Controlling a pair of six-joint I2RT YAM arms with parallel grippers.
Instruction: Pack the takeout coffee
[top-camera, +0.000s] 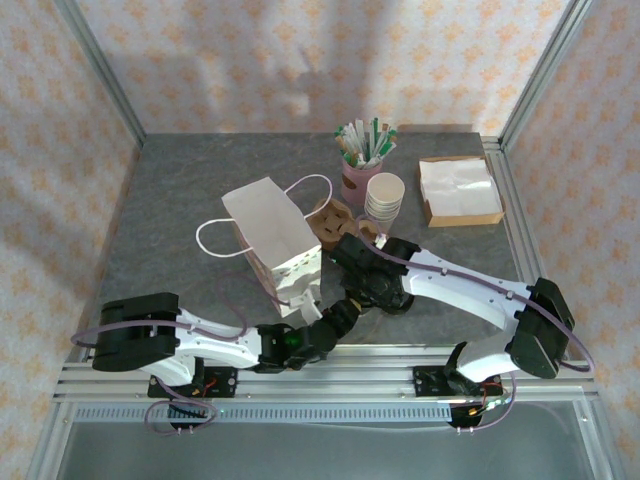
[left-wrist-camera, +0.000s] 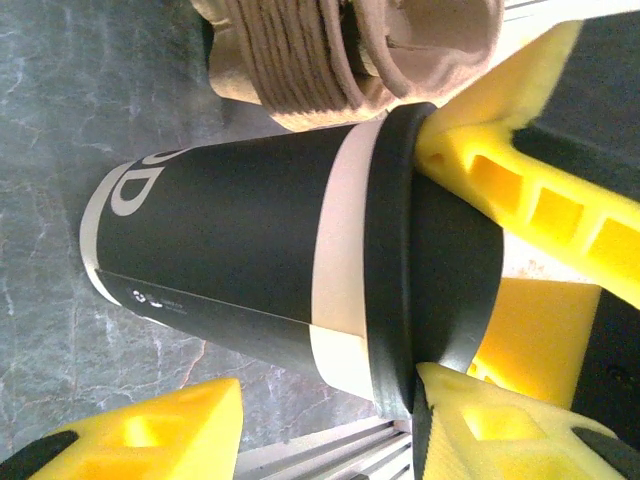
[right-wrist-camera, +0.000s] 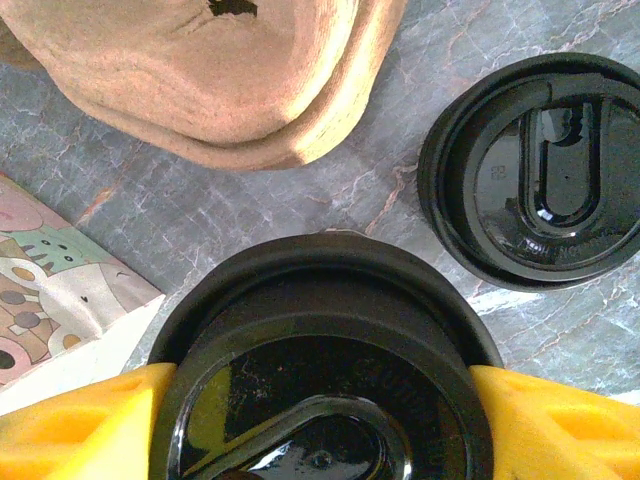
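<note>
The takeout coffee (left-wrist-camera: 230, 240) is a black-sleeved cup with a cream band and a black dome lid (right-wrist-camera: 320, 300). My right gripper (right-wrist-camera: 325, 425) is shut on that lid from above, one yellow finger (right-wrist-camera: 90, 425) on each side. In the top view the right gripper (top-camera: 365, 275) covers the cup. My left gripper (left-wrist-camera: 330, 425) is at the cup's side, beside the right one (top-camera: 335, 315). Its jaws stand apart with bare table between them, and one fingertip (left-wrist-camera: 460, 420) rests by the lid's rim. I cannot tell whether the cup's base rests on the table.
A loose black lid (right-wrist-camera: 535, 170) lies just right of the cup. A brown pulp cup carrier (top-camera: 333, 222) sits behind it, and a white paper bag (top-camera: 275, 235) stands open to the left. Stacked cream cups (top-camera: 384, 200), a pink stirrer cup (top-camera: 362, 160) and a napkin box (top-camera: 460, 190) stand further back.
</note>
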